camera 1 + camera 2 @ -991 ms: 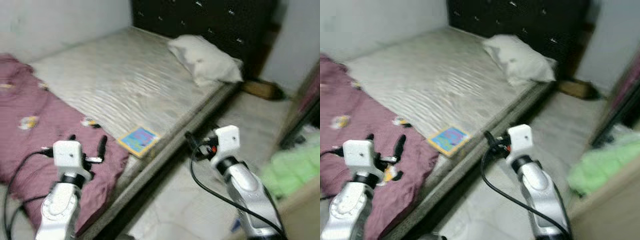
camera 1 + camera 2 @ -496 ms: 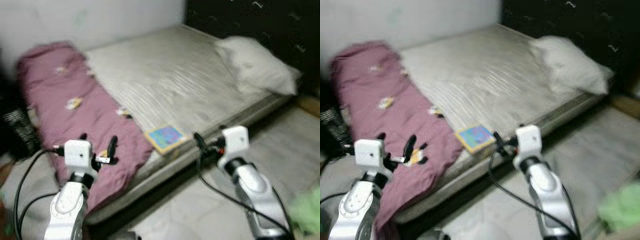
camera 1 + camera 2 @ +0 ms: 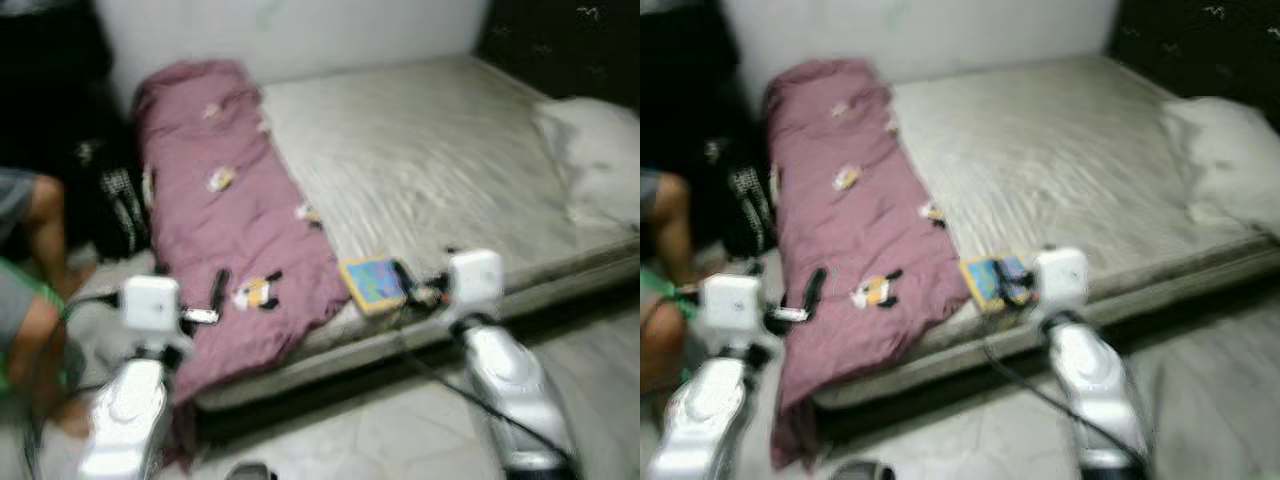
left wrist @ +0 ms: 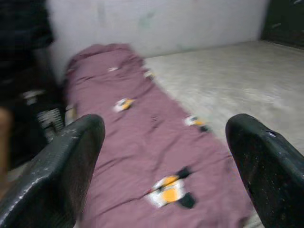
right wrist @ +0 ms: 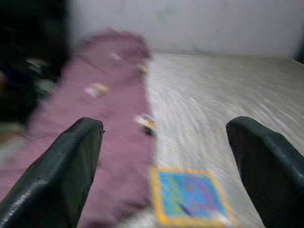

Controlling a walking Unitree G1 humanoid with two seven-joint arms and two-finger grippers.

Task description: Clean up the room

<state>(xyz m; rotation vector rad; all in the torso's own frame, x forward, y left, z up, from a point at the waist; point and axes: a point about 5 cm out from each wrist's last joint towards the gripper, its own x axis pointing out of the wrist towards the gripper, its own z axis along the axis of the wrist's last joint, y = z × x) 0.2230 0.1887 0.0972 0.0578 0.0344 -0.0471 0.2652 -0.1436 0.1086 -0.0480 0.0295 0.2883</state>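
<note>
A bare grey mattress (image 3: pixel 430 170) spans the frame's centre; both the left gripper (image 4: pixel 166 156) and right gripper (image 5: pixel 164 156), fingers apart, should steady before reaching the blue yellow-edged book (image 5: pixel 187 195) at lower centre.

No legible text; book (image 5: pixel 189 198) cover and blanket (image 3: pixel 230 230) prints too blurred to read

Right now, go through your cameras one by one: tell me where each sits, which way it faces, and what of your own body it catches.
Left eye, on the head: looks down at the bed with the purple blanket; both silver arms show.
Right eye, beside it: same scene, with the book near the mattress edge.
Left wrist: looks along the open left gripper over the blanket.
Right wrist: looks along the open right gripper at the book.
Both wrist views share the blanket and the pale wall.
</note>
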